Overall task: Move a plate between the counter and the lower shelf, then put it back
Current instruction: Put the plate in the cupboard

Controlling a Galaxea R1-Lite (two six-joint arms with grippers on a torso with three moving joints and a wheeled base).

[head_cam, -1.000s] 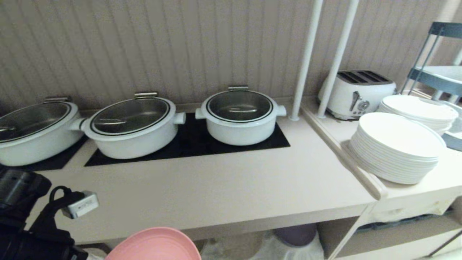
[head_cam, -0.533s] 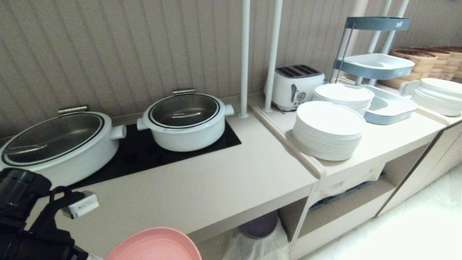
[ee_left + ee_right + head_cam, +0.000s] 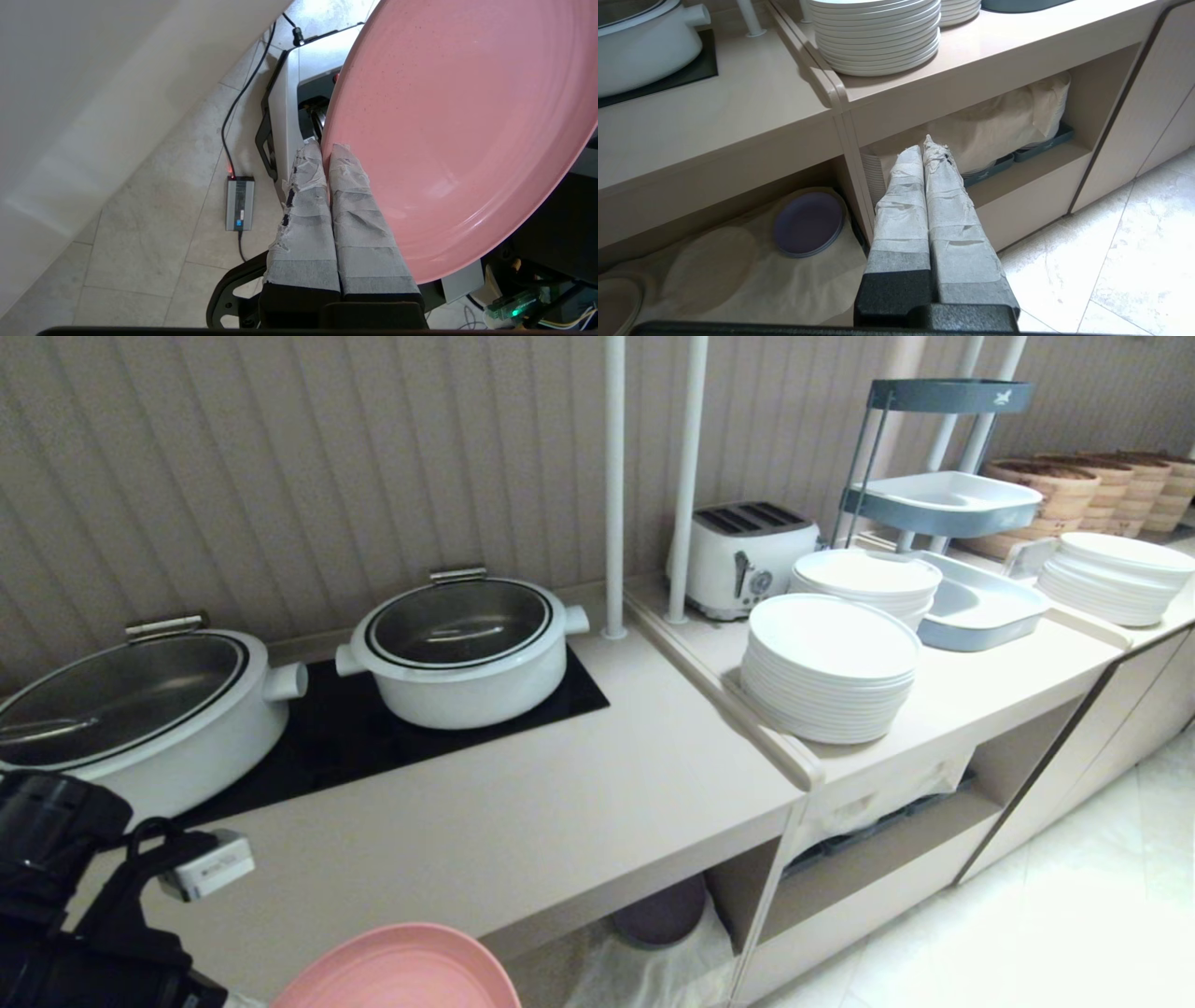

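In front of the counter [image 3: 523, 821], low at your left, the left gripper [image 3: 327, 154] pinched the rim of the pink plate [image 3: 462, 126] with its taped fingers [image 3: 306, 205], holding it in the air over the floor. The right gripper [image 3: 927, 147] was closed on nothing, near the lower shelf [image 3: 752, 275], where a purple plate [image 3: 808, 223] lay.

left arm [image 3: 65, 896]: black housing, round dark joint, looped black cable, small white-grey tagged block | left gripper [image 3: 327, 151]: two long fingers wrapped in wrinkled white tape, frayed tips, black base | right gripper [image 3: 923, 144]: same taped fingers, black base
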